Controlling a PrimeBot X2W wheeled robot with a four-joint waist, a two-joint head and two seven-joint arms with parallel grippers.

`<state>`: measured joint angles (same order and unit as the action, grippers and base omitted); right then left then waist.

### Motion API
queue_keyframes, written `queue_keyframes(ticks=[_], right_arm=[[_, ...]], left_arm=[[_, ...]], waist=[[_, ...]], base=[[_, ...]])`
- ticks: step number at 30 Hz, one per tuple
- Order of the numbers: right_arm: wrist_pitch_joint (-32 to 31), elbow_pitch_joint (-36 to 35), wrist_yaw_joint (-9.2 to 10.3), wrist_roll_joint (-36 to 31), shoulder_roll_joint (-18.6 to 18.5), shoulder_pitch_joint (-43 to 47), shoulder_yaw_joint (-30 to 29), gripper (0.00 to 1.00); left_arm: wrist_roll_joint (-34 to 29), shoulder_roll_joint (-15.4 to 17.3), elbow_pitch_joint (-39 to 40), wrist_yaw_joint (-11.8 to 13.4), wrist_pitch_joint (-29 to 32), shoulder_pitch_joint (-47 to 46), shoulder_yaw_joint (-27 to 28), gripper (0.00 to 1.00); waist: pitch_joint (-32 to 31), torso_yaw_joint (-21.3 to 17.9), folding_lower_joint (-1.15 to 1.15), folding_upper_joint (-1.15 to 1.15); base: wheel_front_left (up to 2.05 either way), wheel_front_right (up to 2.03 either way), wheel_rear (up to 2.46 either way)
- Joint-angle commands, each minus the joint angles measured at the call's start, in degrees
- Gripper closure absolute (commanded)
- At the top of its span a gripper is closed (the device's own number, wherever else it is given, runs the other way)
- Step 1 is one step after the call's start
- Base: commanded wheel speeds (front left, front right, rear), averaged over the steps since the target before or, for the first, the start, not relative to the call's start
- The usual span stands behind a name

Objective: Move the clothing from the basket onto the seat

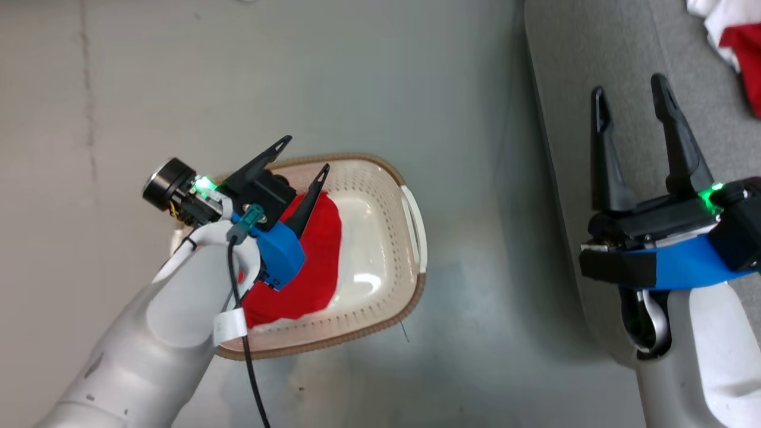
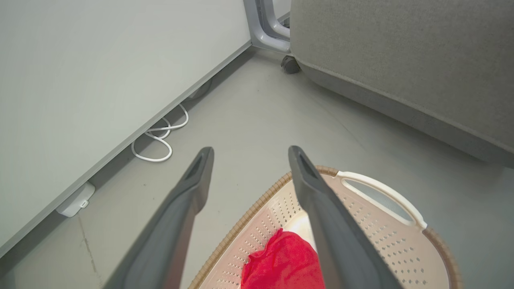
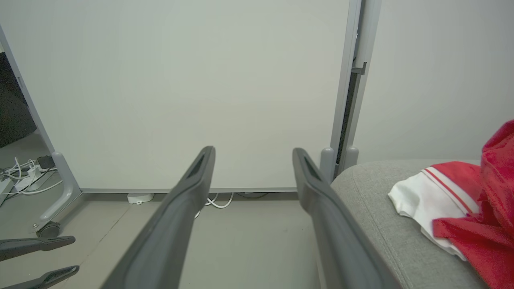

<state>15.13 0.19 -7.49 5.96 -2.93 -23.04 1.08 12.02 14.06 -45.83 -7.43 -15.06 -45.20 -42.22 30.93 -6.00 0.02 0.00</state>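
Bright red soft fabric clothing (image 1: 309,261) sits bunched at the left end of the cream perforated plastic basket (image 1: 410,297). It looks light and floppy, so I'd pinch a raised fold. Left pincer (image 1: 307,152) hovers over it, spread wide. The right pincer (image 1: 628,86) is spread too and empty, over the light-grey upholstered seat (image 1: 594,59).

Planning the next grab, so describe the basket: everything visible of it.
The basket is an oval, cream-white tub, plastic by its look, with small holes across its walls, a brown woven rim and a white side handle. It stands upright on the grey floor, apart from the sofa. Red clothing covers one end of its bottom; the other end is bare and glossy. The open left gripper hangs above it; contact cannot be told.
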Motion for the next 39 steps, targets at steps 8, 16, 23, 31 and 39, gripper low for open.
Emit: queue_keyframes(ticks=[8, 16, 23, 31, 39], right_arm=[[0.0, -2.3, -0.01, 1.2, 0.1, -5.4, 1.7, 0.00], [0.0, -4.7, -0.01, 1.7, 0.1, -7.9, 2.4, 0.00], [0.0, -7.7, -0.01, 2.2, 0.1, -9.3, 3.2, 0.00], [0.0, -10.7, -0.01, 2.8, 0.1, -9.0, 3.2, 0.00], [0.0, -13.6, -0.01, 2.2, 0.1, -7.9, 2.3, 0.00]], left_arm=[[3.1, 1.7, -9.8, 0.0, 0.2, -9.5, -15.0, 0.00], [5.3, 2.0, -17.4, 0.0, 5.0, -15.3, -24.4, 0.00], [6.2, 2.8, -23.1, 0.0, 14.0, -19.1, -29.8, 0.00], [6.5, 4.4, -24.7, 0.0, 17.5, -21.3, -30.8, 0.00], [6.7, 5.5, -26.4, -0.1, 20.4, -22.5, -31.1, 0.00]], waist=[[13.0, -5.3, -0.02, 0.00], [19.4, -7.0, -0.02, 0.00], [25.6, -8.5, -0.02, 0.00], [29.7, -9.6, -0.02, 0.00], [32.1, -10.1, -0.02, 0.00]], base=[[0.00, 0.00, 0.00], [0.00, 0.00, 0.00], [0.00, 0.00, 0.00], [0.00, 0.00, 0.00], [0.00, 0.00, 0.00]])
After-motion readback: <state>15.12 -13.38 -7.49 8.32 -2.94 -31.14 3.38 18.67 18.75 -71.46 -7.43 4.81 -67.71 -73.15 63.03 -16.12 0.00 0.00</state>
